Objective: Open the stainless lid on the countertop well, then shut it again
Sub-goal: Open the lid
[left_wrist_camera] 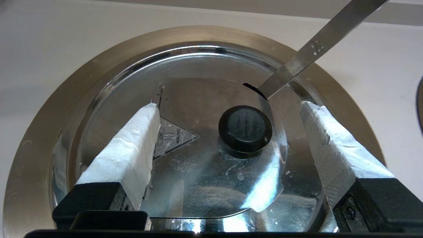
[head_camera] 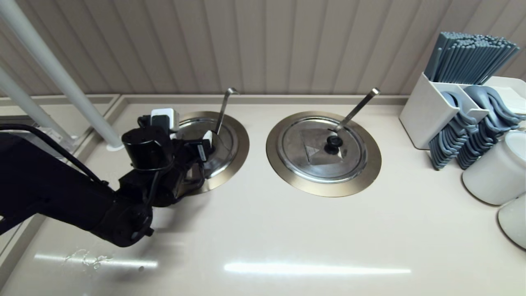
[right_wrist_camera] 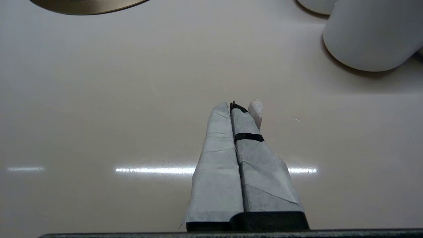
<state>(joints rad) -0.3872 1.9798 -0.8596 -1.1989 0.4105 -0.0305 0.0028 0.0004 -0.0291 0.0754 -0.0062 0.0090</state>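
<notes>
The stainless lid (head_camera: 225, 142) lies shut on the countertop well (head_camera: 243, 144) at the left, its thin hook-ended ladle handle (head_camera: 224, 109) rising through the notch. My left gripper (head_camera: 201, 149) hovers over it, open. In the left wrist view the black knob (left_wrist_camera: 245, 128) sits between the two white-wrapped fingers (left_wrist_camera: 132, 155), nearer the other finger and touching neither. The triangle-marked flap (left_wrist_camera: 175, 138) shows beside the knob, and the ladle handle (left_wrist_camera: 307, 53) crosses above. My right gripper (right_wrist_camera: 236, 105) is shut and empty over bare counter, out of the head view.
The twin lid (head_camera: 322, 148) with its straight ladle handle (head_camera: 355, 109) sits in the right well. A white caddy (head_camera: 423, 111) of chopsticks and spoons and white bowls (head_camera: 497, 172) stand at the far right. A white post (head_camera: 61, 78) rises at the left.
</notes>
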